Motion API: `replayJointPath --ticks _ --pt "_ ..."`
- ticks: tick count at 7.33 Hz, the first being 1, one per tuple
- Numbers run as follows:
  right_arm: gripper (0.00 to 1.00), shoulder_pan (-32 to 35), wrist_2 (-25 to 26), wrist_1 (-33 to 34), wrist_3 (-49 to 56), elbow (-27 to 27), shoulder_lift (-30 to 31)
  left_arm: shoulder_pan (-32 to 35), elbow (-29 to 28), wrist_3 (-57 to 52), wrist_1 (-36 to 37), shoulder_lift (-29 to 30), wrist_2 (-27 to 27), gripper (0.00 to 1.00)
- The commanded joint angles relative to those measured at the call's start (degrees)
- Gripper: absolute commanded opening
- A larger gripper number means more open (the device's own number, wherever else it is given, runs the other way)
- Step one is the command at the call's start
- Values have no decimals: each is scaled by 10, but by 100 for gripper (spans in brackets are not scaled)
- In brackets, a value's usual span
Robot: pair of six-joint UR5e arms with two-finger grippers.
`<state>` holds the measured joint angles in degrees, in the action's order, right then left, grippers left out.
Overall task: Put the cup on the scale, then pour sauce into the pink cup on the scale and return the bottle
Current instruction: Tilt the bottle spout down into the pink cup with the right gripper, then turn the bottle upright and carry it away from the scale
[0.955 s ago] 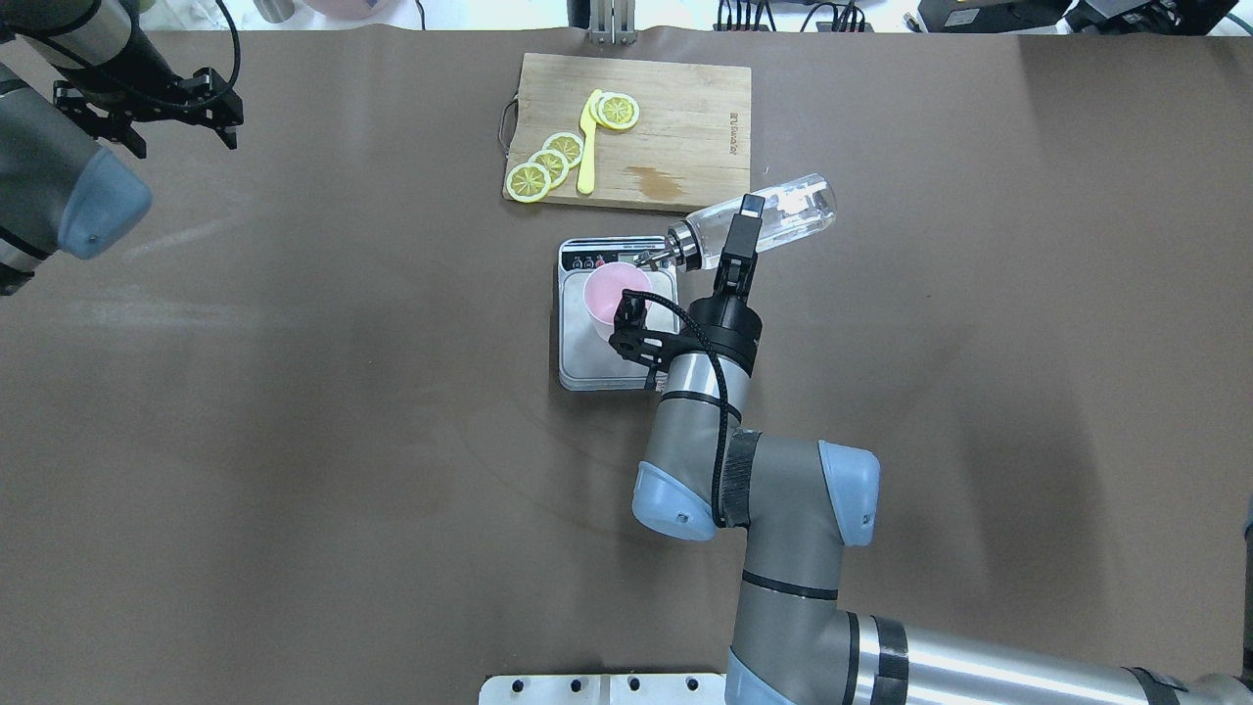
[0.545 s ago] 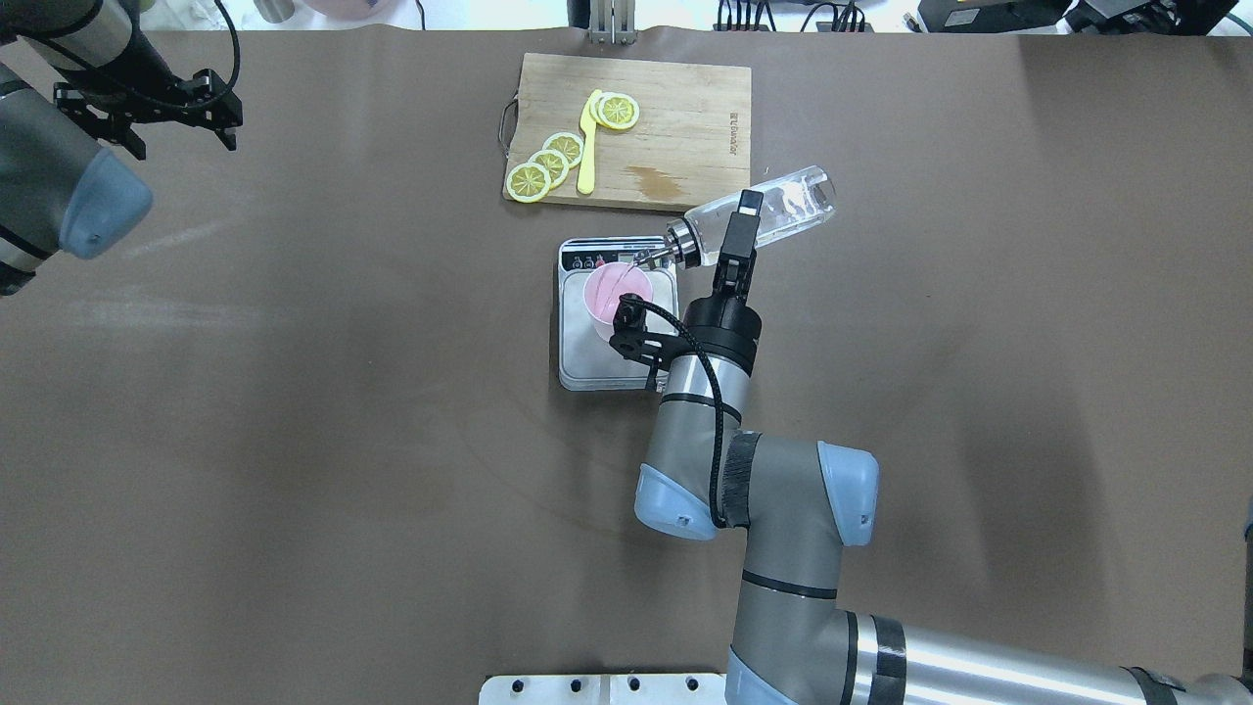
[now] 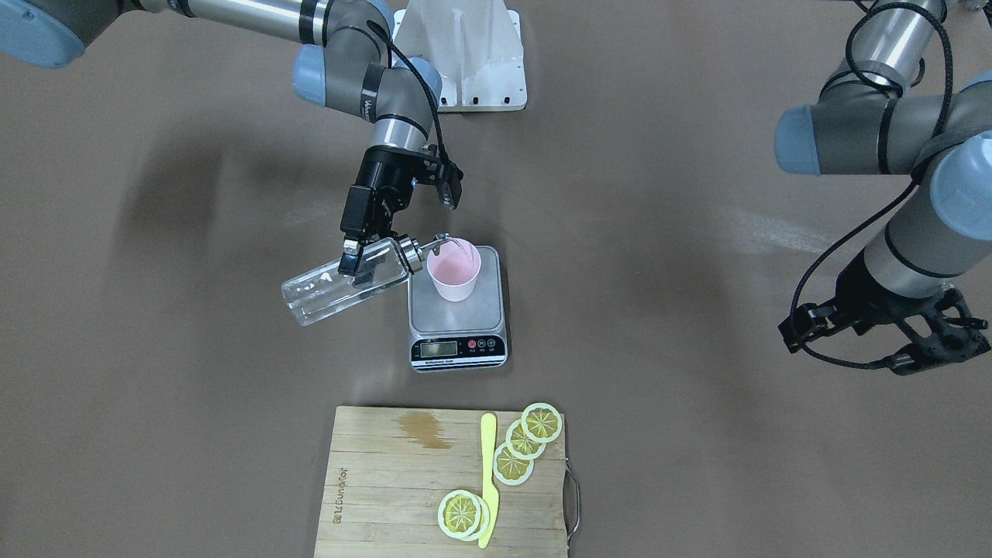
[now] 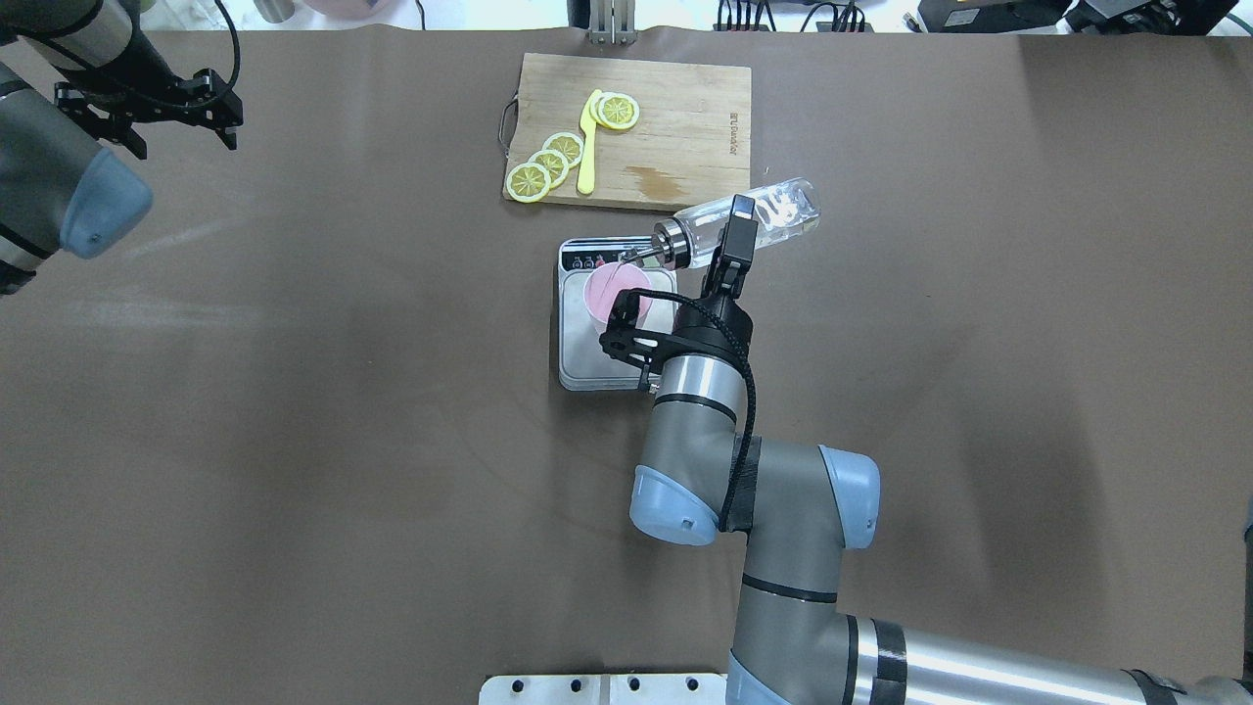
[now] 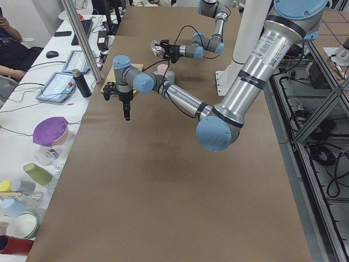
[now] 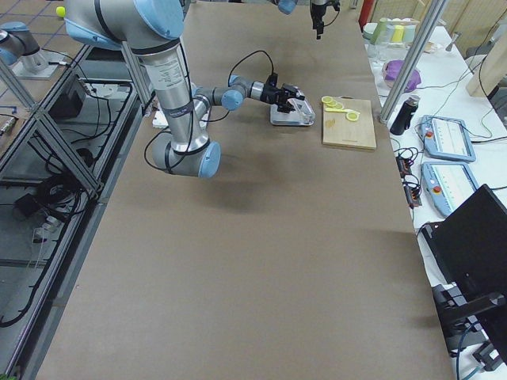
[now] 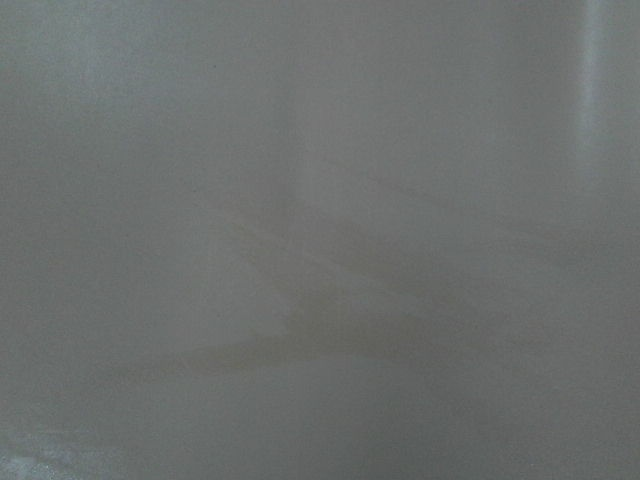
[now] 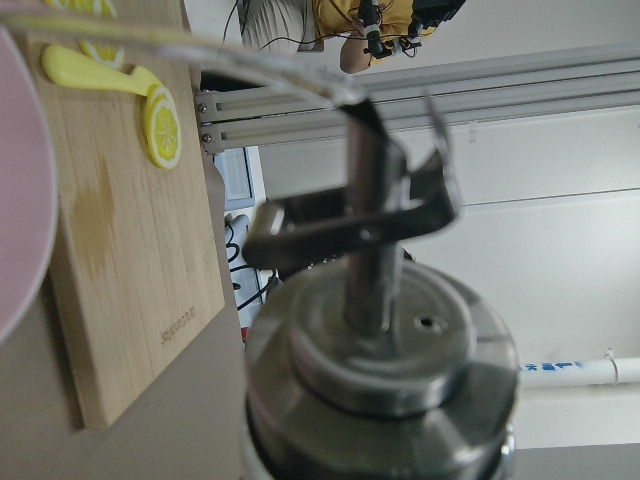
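Note:
The pale pink cup (image 4: 609,290) stands upright on the steel scale (image 4: 587,368), also in the front view as cup (image 3: 453,276) and scale (image 3: 457,353). My right gripper (image 4: 739,221) is shut on the clear glass bottle (image 4: 786,210), held tilted nearly flat. Its silver pourer cap (image 4: 672,245) points at the cup with the spout over the rim. The right wrist view shows the cap (image 8: 380,370) close up, a thin clear stream leaving the spout, and the cup's edge (image 8: 15,200). My left gripper (image 4: 152,106) hangs empty far left; I cannot tell its jaws.
A wooden cutting board (image 4: 675,108) lies just behind the scale, with lemon slices (image 4: 548,162) and a yellow knife (image 4: 585,147) on it. The left wrist view shows only blurred grey surface. The robot's base plate (image 4: 597,688) is at the near edge.
My right gripper has moved the tilted bottle only very slightly to the left, and the spout has stayed over the cup. The left arm has not moved.

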<state>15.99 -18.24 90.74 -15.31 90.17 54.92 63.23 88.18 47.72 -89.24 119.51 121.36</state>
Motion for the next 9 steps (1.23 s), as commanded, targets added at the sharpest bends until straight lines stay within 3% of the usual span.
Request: replayJointPath --ticks 1,3,5,6,7,9 --pt "0 6 -64 -89 -6 10 2 0 0 1 -1 0 -1 99" --pt "0 28 -138 -120 -39 68 31 0 0 1 -1 1 -1 99" --pt "0 67 -239 -132 -157 143 79 0 1 1 -1 4 0 99" --pt "0 78 -267 -158 -174 155 85 0 1 1 -1 4 0 99" --pt "0 83 -285 -181 -257 161 114 0 1 2 0 5 0 99" --pt "0 91 -323 -285 -353 160 166 0 1 2 0 6 -1 99"
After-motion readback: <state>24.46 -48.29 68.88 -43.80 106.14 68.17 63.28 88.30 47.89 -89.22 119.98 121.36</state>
